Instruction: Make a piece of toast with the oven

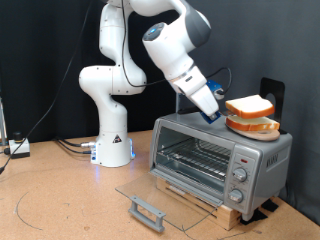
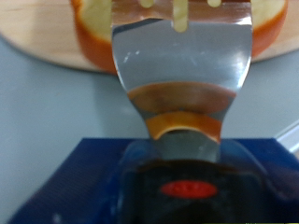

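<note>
The silver oven (image 1: 262, 160) stands at the exterior view's right, its glass door (image 1: 150, 192) dropped open and flat, its wire rack (image 1: 195, 155) bare. Two alike slices of toast (image 1: 250, 108) lie stacked on a light wooden plate (image 1: 254, 127) on the oven's top. My gripper (image 1: 211, 110) hangs just left of the plate, shut on the black handle (image 2: 187, 177) of a metal spatula (image 2: 182, 65). In the wrist view the blade's front edge reaches past the toast's brown crust (image 2: 93, 42) on the plate (image 2: 33, 42). My blue fingers show there, at the bottom.
The oven sits on a wooden board (image 1: 205, 203) on the brown table. The door's grey bar handle (image 1: 147, 212) juts toward the exterior view's bottom. Two knobs (image 1: 240, 176) line the oven's right front. The robot base (image 1: 113, 145) and cables (image 1: 70, 146) are at the left.
</note>
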